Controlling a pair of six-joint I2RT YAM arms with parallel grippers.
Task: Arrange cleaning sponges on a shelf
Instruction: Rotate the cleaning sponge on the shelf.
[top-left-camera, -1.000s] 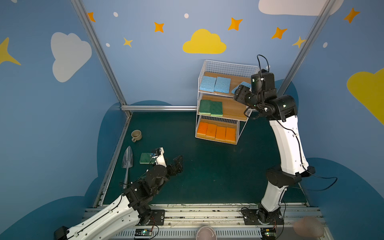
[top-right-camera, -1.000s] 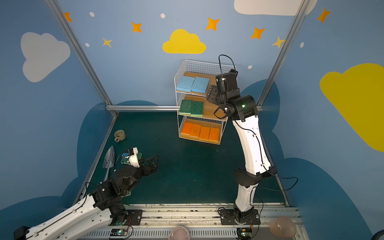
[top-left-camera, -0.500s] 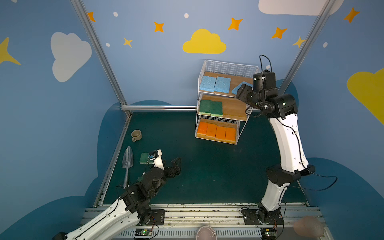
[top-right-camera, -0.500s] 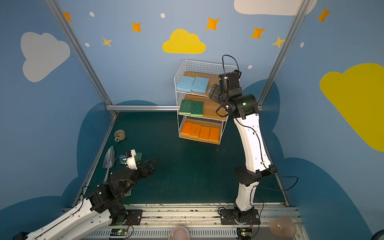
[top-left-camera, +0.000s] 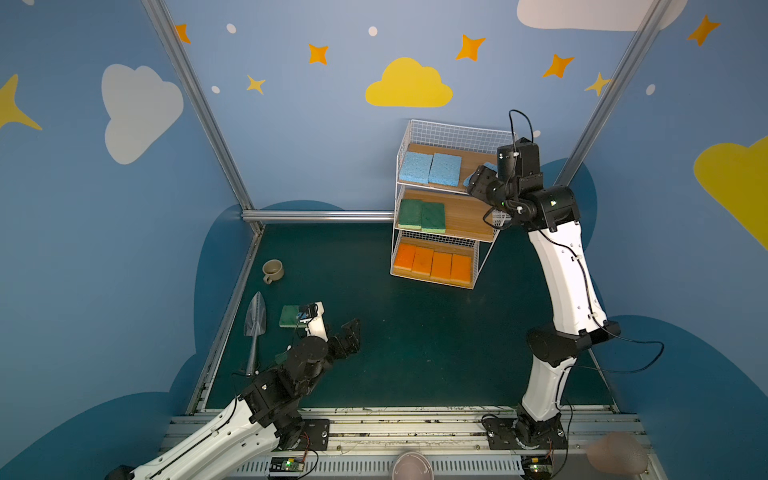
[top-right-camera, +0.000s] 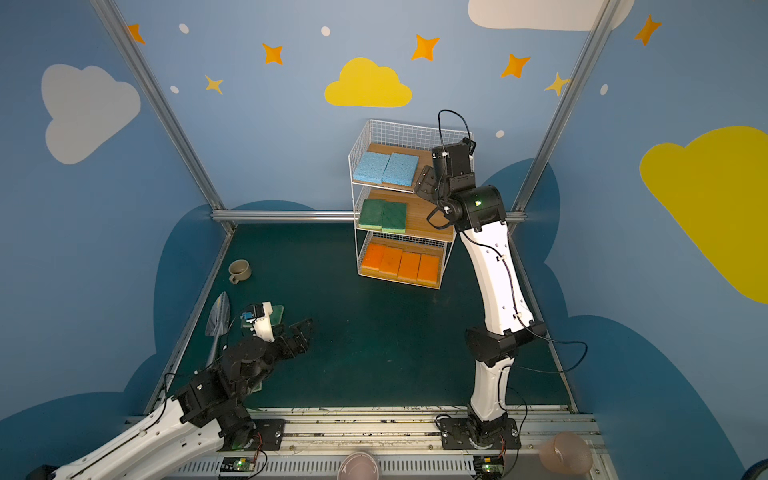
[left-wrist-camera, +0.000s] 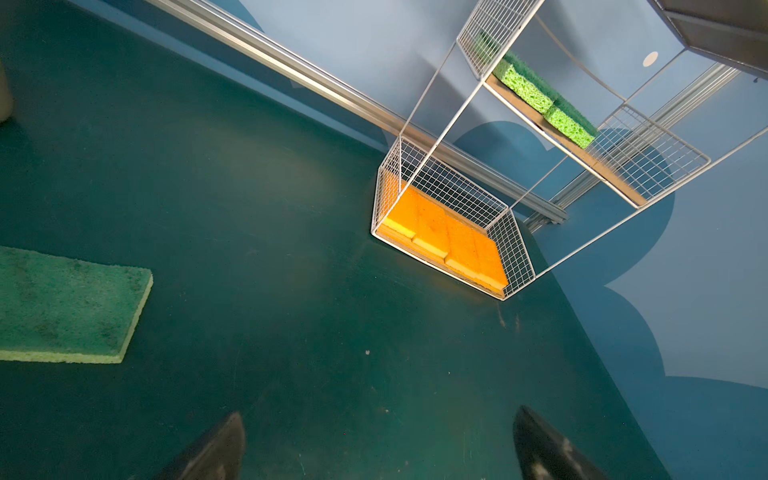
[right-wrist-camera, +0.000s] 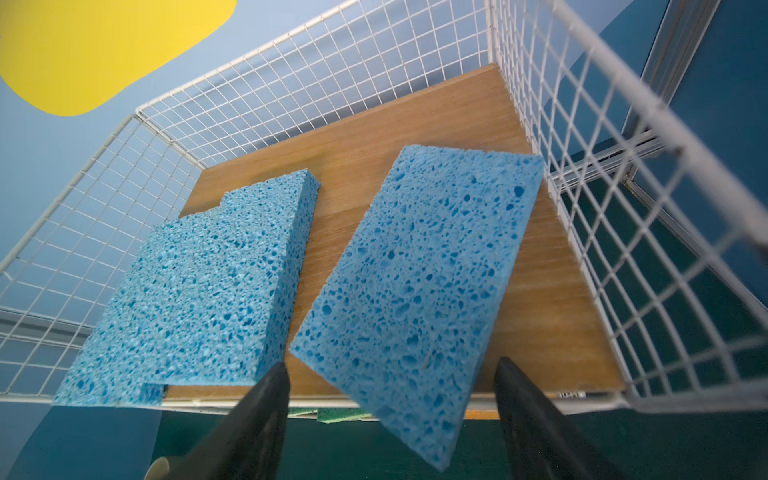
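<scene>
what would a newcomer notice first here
The white wire-grid shelf with wooden boards, at the back of the table, is sorted by colour: porous light blue sponges on top, dark green ones in the middle, orange ones at the bottom. The right gripper flanks a third blue sponge jutting off the top board. One green sponge lies on the table near the open left gripper.

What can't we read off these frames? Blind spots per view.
- Third blue sponge: top views, nearly all behind the right gripper; right wrist view doesn't settle whether the fingers press it.
- Loose green sponge: top views, partly behind the left arm; left wrist view, cut by the picture edge.
- Left gripper: its wrist view shows only fingertips, at the bottom edge.
</scene>
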